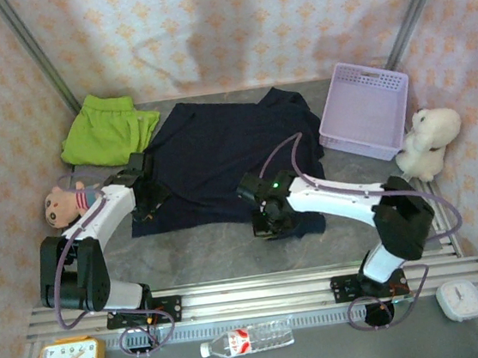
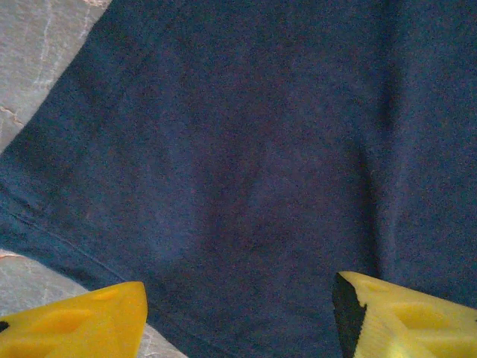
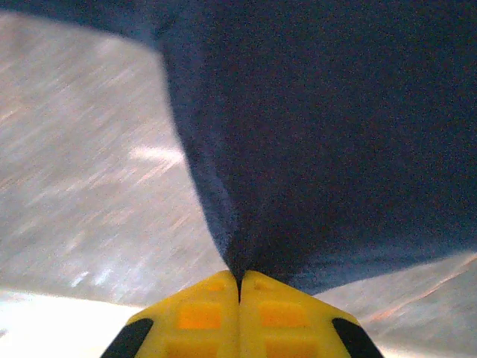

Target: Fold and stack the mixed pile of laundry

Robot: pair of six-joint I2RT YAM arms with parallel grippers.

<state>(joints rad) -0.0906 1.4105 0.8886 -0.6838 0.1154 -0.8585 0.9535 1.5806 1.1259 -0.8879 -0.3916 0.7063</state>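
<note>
Behind and beside, peach floral-patterned walls (image 1: 221, 25) enclose a grey marbled tabletop (image 1: 204, 252), where the large dark navy cloth garment (image 1: 219, 155) lies spread at centre and the bright lime-green cloth garment (image 1: 104, 129) sits at ten o'clock. Right gripper (image 3: 240, 277) pinches the navy hem at five o'clock; left gripper (image 2: 238, 313) hangs unclenched over its eight-o'clock edge.

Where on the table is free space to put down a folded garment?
Bare table lies between the navy garment and the metal rail. The back is crowded: green garment, navy garment, lavender basket.
</note>
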